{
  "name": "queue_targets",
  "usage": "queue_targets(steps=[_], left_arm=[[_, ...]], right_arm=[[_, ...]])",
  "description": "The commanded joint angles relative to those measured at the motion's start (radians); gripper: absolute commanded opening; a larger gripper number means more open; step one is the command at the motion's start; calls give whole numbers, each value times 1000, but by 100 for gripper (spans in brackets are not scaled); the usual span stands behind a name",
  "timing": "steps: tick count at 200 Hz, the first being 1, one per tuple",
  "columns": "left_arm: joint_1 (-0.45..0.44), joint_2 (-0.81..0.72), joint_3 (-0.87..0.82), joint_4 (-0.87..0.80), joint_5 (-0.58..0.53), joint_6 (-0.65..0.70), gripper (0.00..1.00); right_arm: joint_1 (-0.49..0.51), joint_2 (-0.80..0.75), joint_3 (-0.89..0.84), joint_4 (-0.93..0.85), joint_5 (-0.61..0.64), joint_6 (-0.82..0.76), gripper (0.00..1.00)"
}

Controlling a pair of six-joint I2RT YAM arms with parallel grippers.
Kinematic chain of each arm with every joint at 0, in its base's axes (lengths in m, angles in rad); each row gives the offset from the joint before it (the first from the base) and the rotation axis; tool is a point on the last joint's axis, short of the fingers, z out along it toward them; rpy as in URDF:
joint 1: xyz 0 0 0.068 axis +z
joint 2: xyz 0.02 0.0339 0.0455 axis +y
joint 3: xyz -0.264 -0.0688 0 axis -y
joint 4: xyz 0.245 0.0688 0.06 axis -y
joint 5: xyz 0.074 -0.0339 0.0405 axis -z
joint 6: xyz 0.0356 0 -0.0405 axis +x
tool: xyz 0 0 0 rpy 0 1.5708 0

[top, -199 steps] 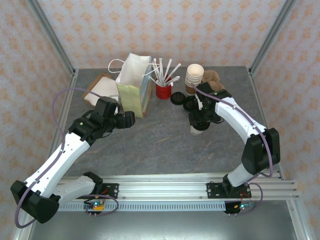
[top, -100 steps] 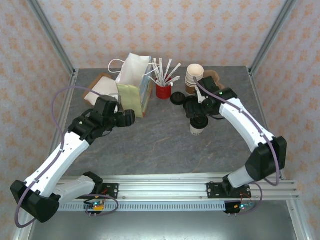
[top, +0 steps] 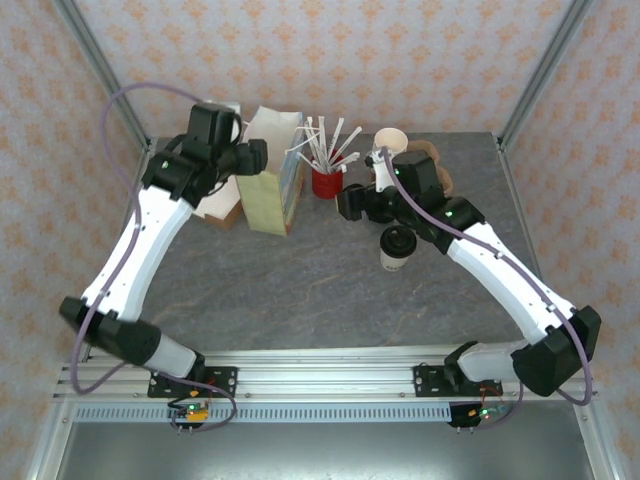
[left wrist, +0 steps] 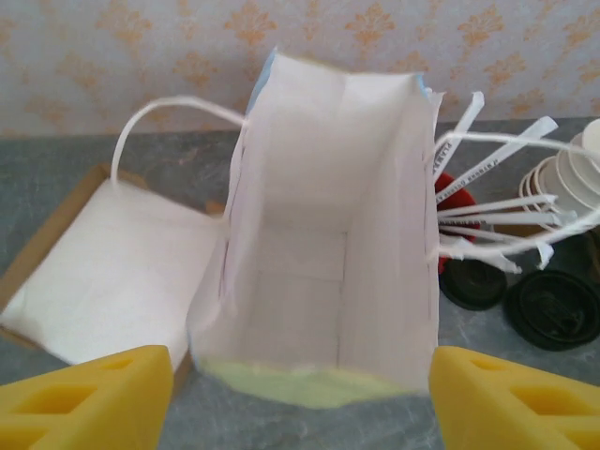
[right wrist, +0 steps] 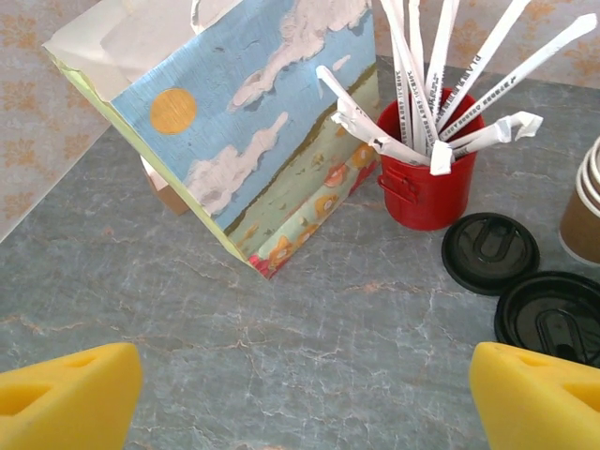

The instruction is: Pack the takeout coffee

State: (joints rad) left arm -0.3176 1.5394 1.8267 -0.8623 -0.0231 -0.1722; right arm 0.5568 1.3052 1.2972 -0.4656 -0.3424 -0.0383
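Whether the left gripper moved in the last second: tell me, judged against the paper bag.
Yes. The left gripper went rearward, from the near end of the paper bag to beside its open top.

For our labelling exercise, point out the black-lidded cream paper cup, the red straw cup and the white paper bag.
Black-lidded cream paper cup (top: 398, 240): top external view, its lid.
Red straw cup (right wrist: 427, 192): right wrist view, its side wall.
White paper bag (left wrist: 328, 169): left wrist view, its inner wall.

Paper takeout coffee (top: 397, 246), matt paper bag (left wrist: 319, 234), glossy red cup (right wrist: 424, 183)
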Motion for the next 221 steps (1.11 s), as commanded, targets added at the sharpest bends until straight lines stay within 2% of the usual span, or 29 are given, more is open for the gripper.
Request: queue_targets(steps=[1, 39, 79, 112, 155, 211, 221], left_arm=[[21, 122, 154, -134, -42, 100, 67], [83, 310, 397, -231, -61, 137, 57], [123, 460, 522, -278, 23, 153, 53], [133, 538, 602, -299, 34, 158, 44], [135, 601, 662, -321, 43, 166, 31], [134, 594, 689, -359, 80, 159, 1], [135, 572, 679, -384, 94, 152, 0]], right_arm=[[6, -3, -7, 45, -14, -19, 91], [7, -18, -28, 41, -13, -18, 91], [6, -23, -40, 34, 2, -17, 91], [6, -18, -32, 22, 2, -12, 91], [6, -13, -29, 5, 13, -9, 91], [6, -12, -28, -11, 40, 0, 91], [6, -17, -28, -17, 61, 8, 91]])
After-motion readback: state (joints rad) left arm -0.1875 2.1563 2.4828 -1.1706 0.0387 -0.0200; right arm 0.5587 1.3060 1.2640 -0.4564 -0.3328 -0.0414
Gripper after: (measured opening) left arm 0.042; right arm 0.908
